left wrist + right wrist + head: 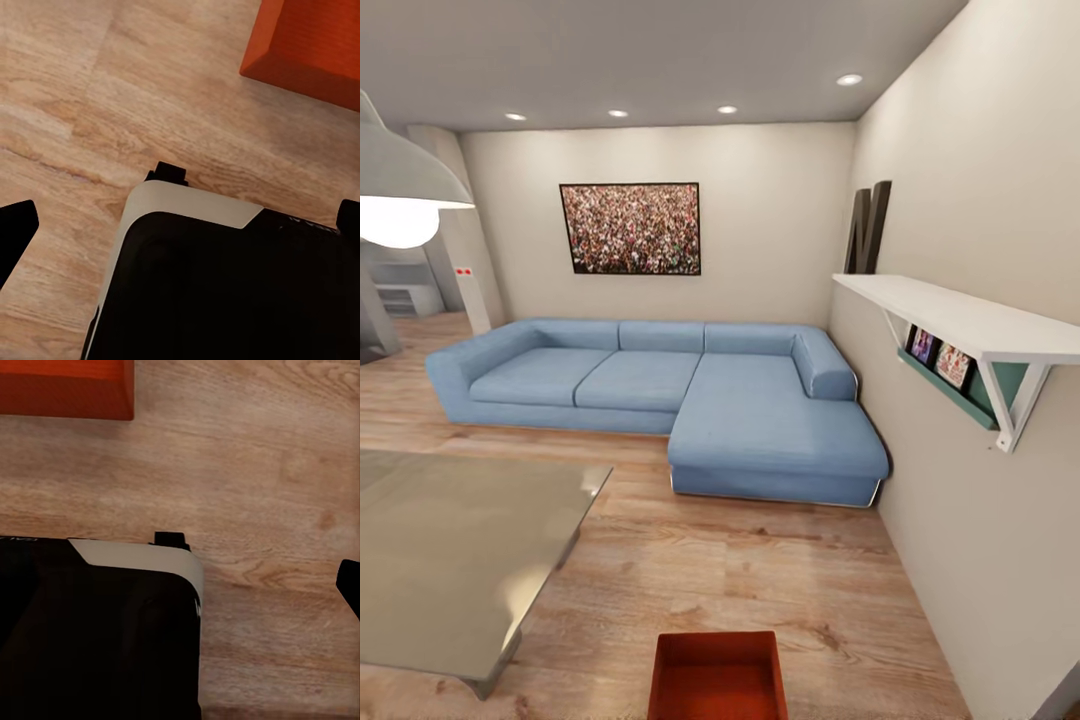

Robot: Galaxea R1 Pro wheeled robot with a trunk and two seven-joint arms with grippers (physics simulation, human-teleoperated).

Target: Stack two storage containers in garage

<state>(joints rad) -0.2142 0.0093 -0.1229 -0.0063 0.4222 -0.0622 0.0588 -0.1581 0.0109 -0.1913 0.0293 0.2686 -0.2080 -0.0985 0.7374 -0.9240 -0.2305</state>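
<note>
One storage container [717, 678], red-orange and open-topped, sits on the light wood plank floor [760, 560] right at the robot's feet, its near end cut off by the head view's lower edge. Both wrist views catch a corner of it [315, 45] [64, 386] just beyond the robot's black and white base [225, 285]. The left gripper [184, 225] shows dark fingertips at opposite edges of its view, so its jaws look spread and empty; of the right gripper, one fingertip [351, 585] appears, and I cannot tell its state. The risk, as I judge it, starts here: the box lies so close to the base that a forward roll could shove it, and a reach down would be steep and partly blind. To the left stands a glass-topped table [450, 560], whose corner an arm could clip. Farther off are the blue sofa [660, 390], a wall shelf [960, 320] and a framed picture [630, 228].
</note>
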